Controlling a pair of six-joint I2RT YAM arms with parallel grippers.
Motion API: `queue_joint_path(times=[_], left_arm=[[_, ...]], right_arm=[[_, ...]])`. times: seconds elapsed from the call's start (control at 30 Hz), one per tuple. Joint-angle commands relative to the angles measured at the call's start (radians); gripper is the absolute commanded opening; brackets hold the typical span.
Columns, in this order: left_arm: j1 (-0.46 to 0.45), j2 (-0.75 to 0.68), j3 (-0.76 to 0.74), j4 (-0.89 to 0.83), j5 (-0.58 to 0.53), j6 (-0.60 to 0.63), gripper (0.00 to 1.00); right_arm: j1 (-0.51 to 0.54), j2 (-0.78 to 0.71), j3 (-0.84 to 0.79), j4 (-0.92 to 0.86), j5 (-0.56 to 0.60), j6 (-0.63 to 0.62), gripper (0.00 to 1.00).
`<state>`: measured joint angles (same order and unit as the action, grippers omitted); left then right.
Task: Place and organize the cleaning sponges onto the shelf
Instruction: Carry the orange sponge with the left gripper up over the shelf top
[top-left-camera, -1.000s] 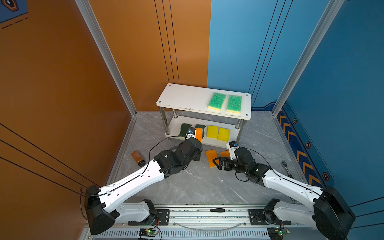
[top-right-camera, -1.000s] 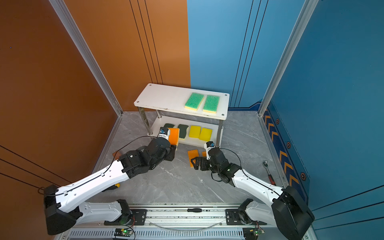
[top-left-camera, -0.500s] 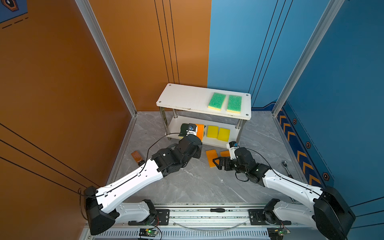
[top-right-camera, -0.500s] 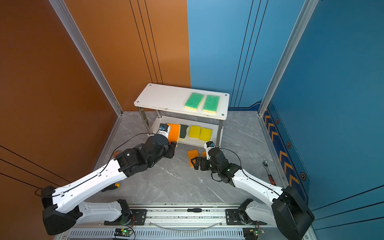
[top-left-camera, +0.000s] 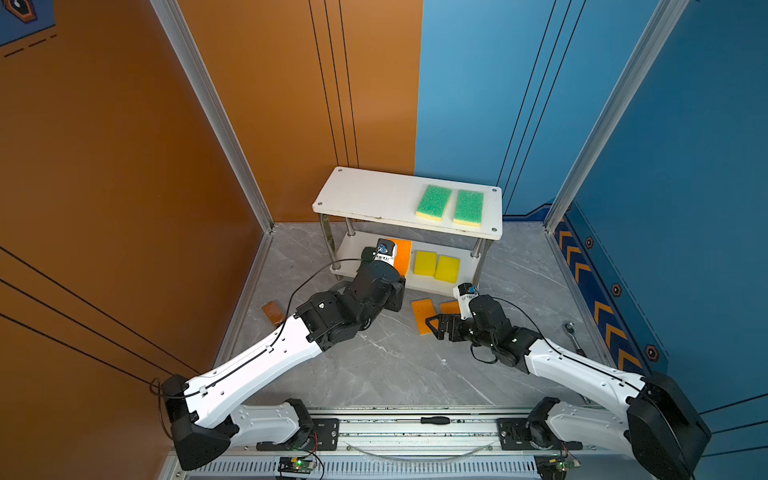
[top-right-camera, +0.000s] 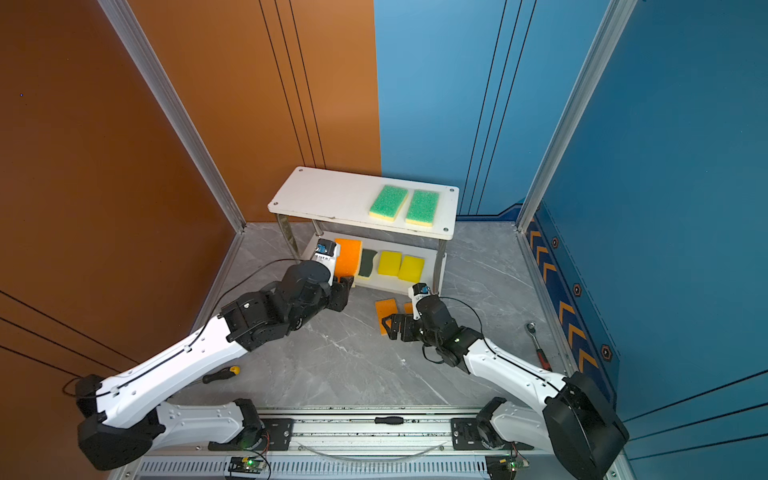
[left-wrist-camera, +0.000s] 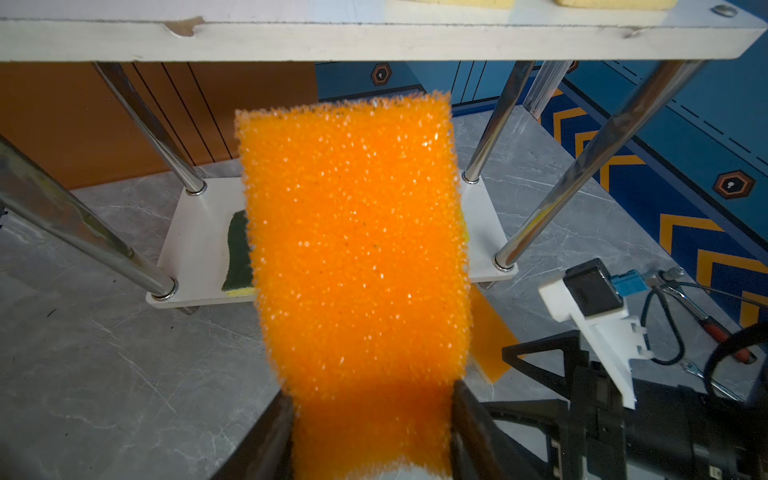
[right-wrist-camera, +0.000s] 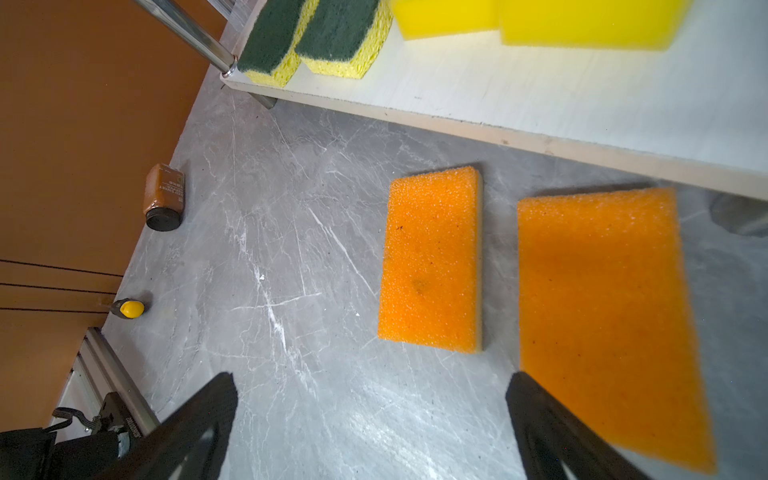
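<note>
Against the back wall stands the shelf (top-left-camera: 374, 195) — light-green sponges (top-left-camera: 433, 201) lie on its upper board, yellow sponges (top-left-camera: 425, 263) and dark-green sponges (right-wrist-camera: 340, 33) on its lower. Over that lower board the left gripper (left-wrist-camera: 372, 409) clamps an orange sponge (left-wrist-camera: 353, 249). The right gripper (right-wrist-camera: 370, 386) — jaws spread, empty — hangs over the floor (right-wrist-camera: 291, 208) just beside two orange sponges (right-wrist-camera: 432, 257).

The left gripper (left-wrist-camera: 371, 405), clamped on the orange-topped rectangular foam sponge (top-right-camera: 348, 257), has risen in front of the white two-board, metal-posted shelf (top-left-camera: 374, 195); the sponge's far end now hangs over the shelf's lower board (left-wrist-camera: 195, 232).
</note>
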<state>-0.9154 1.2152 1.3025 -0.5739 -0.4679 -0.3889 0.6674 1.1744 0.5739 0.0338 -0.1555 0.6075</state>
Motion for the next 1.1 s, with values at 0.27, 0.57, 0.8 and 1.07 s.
queue_joint_path(times=[0.27,0.57,0.8,1.07], left_arm=[[0.010,-0.009,0.088,-0.017,0.007,0.057,0.53],[0.010,0.007,0.161,-0.016,-0.017,0.123,0.53],[0.013,0.033,0.236,-0.017,-0.031,0.181,0.53],[0.038,0.070,0.306,-0.014,-0.024,0.221,0.53]], right_arm=[[-0.003,-0.007,-0.013,-0.020,0.002,0.015,1.00],[-0.003,-0.005,-0.012,-0.018,-0.001,0.017,1.00],[-0.002,-0.008,-0.010,-0.022,0.000,0.017,1.00],[-0.002,-0.013,-0.011,-0.026,0.001,0.015,1.00]])
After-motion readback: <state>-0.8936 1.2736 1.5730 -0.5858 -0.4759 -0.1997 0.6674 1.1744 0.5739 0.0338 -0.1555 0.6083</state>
